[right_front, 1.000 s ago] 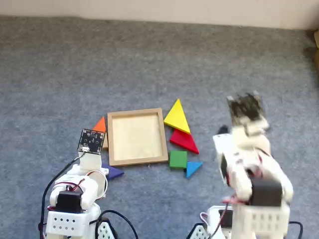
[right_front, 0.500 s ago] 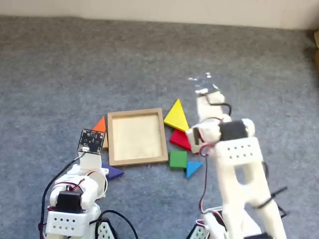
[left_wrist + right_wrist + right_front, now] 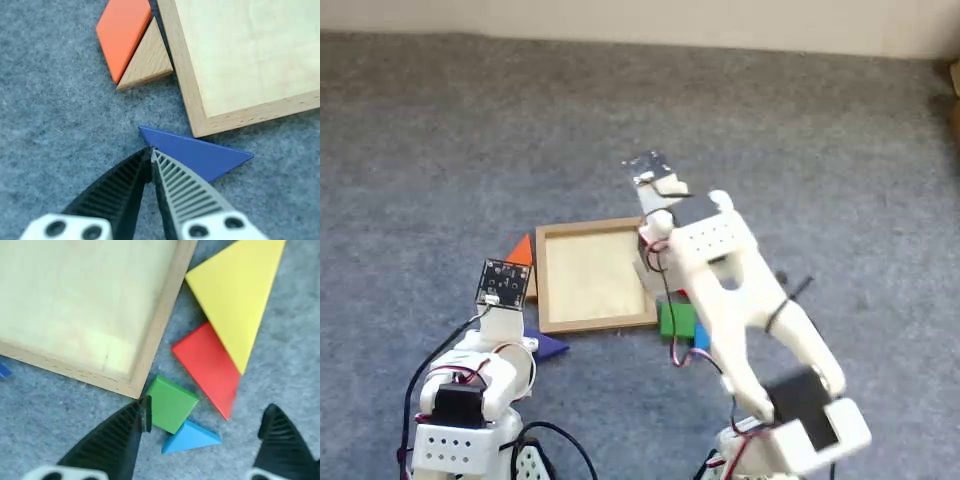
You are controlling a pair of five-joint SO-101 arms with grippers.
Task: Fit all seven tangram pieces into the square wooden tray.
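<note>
Pale wooden tray [image 3: 182, 75] with raised rim; right gripper [image 3: 208, 412] spread wide, holding nothing; left gripper [image 3: 151, 152] closed beside blue triangle [image 3: 200, 155].

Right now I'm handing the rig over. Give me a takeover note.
Left gripper shut, tips at a corner of the dark blue triangle.
Right gripper open above the green square, light blue triangle and red triangle.
Tray holds nothing; yellow triangle, orange parallelogram and wooden triangle lie beside it.
Done: nothing placed. Left: all seven pieces.
</note>
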